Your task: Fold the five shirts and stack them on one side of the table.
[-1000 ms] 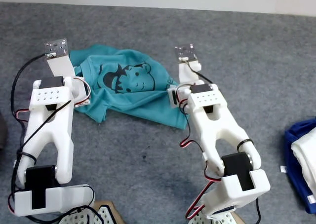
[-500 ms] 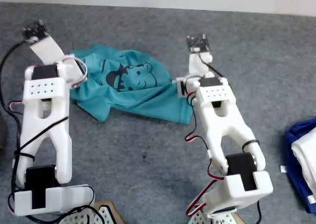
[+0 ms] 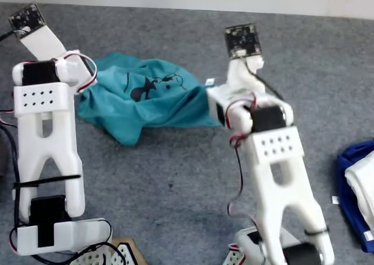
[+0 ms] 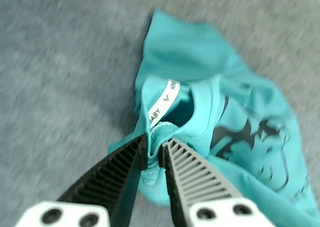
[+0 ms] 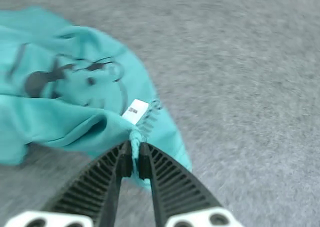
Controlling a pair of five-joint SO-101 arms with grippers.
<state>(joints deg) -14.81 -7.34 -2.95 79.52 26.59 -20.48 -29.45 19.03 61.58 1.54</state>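
High view, nearest first: the two arms rise from the 6 o'clock edge of the grey surface [image 3: 175, 183]. At 4 o'clock, well apart from them, a blue garment [image 3: 356, 148] touches a white garment [image 3: 363, 189]; they are perhaps folded, though the picture's edge cuts them off. Farther out, toward 11 o'clock, the teal shirt [image 3: 146, 101] is bunched and stretched between the arms, its dark cartoon print creased. The left end effector [image 4: 154, 148] is clenched on the shirt's neckline beside the collar label, at the shirt's 9 o'clock end. The right end effector [image 5: 132, 152] is clenched on a hem edge near a small white tag, at its 3 o'clock end.
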